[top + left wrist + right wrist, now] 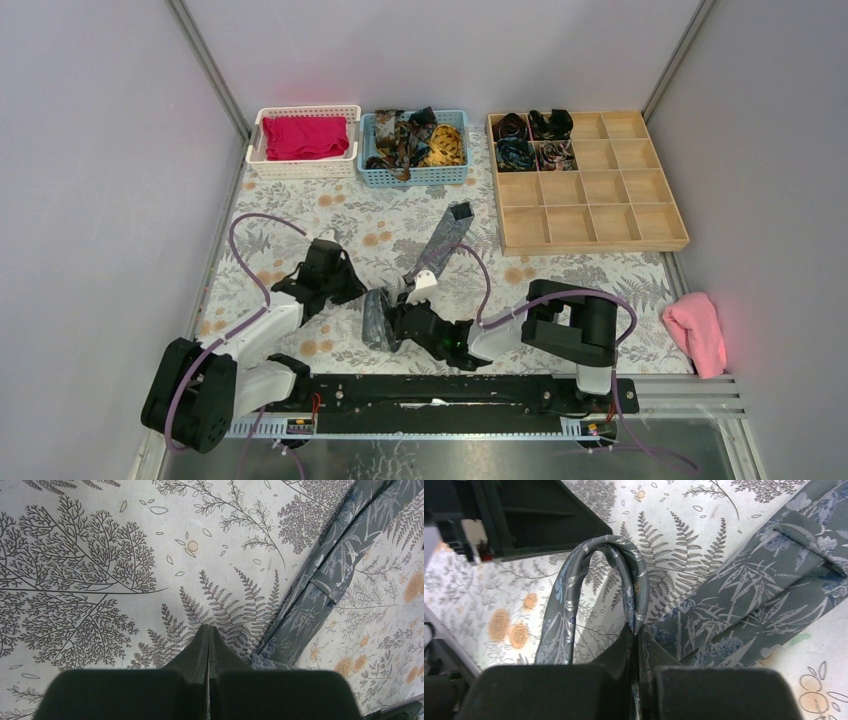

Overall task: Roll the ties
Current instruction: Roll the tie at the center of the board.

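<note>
My right gripper (636,630) is clamped on the dark grey leaf-patterned fabric necktie (744,595), pinching it where the strip doubles back into a raised loop (574,580). The rest of the tie lies flat and diagonal across the middle of the table. My left gripper (207,629) is closed on nothing, hovering over bare cloth just beside the tie's edge.

The risks, as I judge them: the fabric looks slick and my pinch takes only a little of it — a turn of the wrist could let the loop slide out or spring open. The loop is wide and slack, so a roll started from it may come out loose or skewed. The flat length carries a fold partway along, which could bunch as I wind. My two arms are also near each other and could bump.

The surface is a pale tablecloth printed with grey ferns and orange flowers (300,215) — soft enough, I think, to drag along with the tie. At the back stand a white plastic basket (300,167) holding magenta cloth (305,137), a blue plastic basket (420,176) heaped with unrolled ties, and a light wooden compartment tray (600,215) with four coiled ties (530,140) in its far-left cells. A pink cloth (697,330) lies at the right edge. Plain grey walls (450,50) close in three sides.
</note>
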You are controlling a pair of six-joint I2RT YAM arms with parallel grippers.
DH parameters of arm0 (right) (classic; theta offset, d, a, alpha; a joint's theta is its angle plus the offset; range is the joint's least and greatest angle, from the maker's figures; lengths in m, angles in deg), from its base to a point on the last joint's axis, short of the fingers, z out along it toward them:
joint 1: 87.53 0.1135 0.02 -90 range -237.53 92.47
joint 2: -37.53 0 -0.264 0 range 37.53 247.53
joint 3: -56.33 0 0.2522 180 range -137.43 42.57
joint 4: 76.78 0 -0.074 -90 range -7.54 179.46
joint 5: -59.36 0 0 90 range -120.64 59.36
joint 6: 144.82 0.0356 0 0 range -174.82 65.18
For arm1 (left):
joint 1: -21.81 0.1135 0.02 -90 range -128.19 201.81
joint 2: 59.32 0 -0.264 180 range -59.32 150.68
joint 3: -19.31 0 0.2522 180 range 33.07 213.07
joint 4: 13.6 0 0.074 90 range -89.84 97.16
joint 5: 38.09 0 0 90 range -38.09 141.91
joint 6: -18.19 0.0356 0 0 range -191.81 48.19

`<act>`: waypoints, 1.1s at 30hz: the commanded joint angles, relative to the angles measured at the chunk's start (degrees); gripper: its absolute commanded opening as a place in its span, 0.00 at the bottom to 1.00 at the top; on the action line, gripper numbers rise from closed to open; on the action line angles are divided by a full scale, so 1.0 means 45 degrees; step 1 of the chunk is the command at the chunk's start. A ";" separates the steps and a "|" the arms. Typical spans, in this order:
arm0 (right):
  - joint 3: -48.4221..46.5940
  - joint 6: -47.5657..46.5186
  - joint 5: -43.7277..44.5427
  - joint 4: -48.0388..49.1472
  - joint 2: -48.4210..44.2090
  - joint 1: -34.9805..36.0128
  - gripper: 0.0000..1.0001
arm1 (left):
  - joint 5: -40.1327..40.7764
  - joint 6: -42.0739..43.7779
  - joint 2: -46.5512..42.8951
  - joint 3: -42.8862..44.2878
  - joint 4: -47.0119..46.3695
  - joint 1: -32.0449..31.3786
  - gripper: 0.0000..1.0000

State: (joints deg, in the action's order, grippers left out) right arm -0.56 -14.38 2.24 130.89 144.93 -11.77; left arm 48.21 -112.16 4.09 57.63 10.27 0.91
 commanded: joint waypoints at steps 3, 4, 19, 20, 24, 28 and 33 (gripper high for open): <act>0.0456 0.1054 -0.0907 0.3075 -0.0010 0.0135 0.00 | -0.0289 0.0169 0.0461 -0.0244 -0.0736 0.0017 0.00; 0.0463 0.1198 -0.1088 0.3146 0.0032 0.0150 0.00 | -0.0307 0.0162 0.0512 -0.0231 -0.0780 0.0017 0.00; 0.0480 0.2766 -0.1419 0.1287 0.0271 0.0154 0.38 | -0.0324 0.0297 0.0643 -0.0106 -0.0777 0.0020 0.00; 0.0542 0.2794 -0.1459 0.1309 0.0231 0.0155 0.40 | -0.0338 0.0314 0.0701 -0.0115 -0.0805 0.0022 0.00; 0.1023 0.2800 -0.1093 0.1654 -0.0082 0.0155 0.42 | -0.0438 0.0296 0.0908 -0.0160 -0.0949 0.0017 0.00; 0.1488 0.2643 -0.0659 0.1733 -0.0526 0.0155 0.53 | -0.0505 0.0224 0.0972 -0.0169 -0.1055 0.0018 0.00; 0.2000 0.2208 -0.0413 0.2072 -0.1054 0.0155 0.58 | -0.0461 0.0150 0.1096 -0.0087 -0.1112 0.0032 0.00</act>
State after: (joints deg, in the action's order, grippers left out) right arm 6.98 -2.57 -3.55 139.68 143.09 -11.39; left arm 46.48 -111.95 8.40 57.34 8.54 0.91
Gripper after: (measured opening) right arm 0.564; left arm 0.007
